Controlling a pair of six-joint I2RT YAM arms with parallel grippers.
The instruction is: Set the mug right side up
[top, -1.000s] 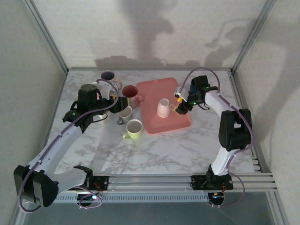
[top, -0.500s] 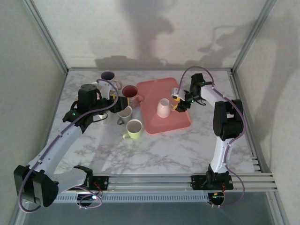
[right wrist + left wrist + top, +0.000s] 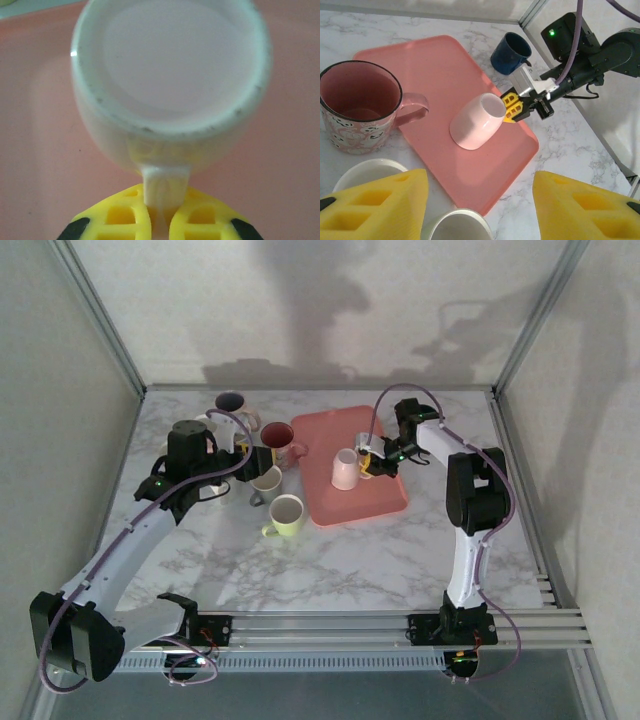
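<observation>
Right gripper [image 3: 368, 464] now moved up to the pale pink mug [image 3: 346, 470] and closed on its handle [image 3: 162, 185]
Mug stands bottom-up on the pink tray [image 3: 340, 430], handle pinched between yellow pads [image 3: 125, 220]; left gripper [image 3: 480, 205], jaws apart and holding nothing, hangs above other mugs [image 3: 287, 515] beside the tray

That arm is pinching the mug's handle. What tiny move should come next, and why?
Probably lift slightly, to gain room for turning it: the right gripper is shut on the handle of the mug, which sits base-up on the pink tray.
</observation>
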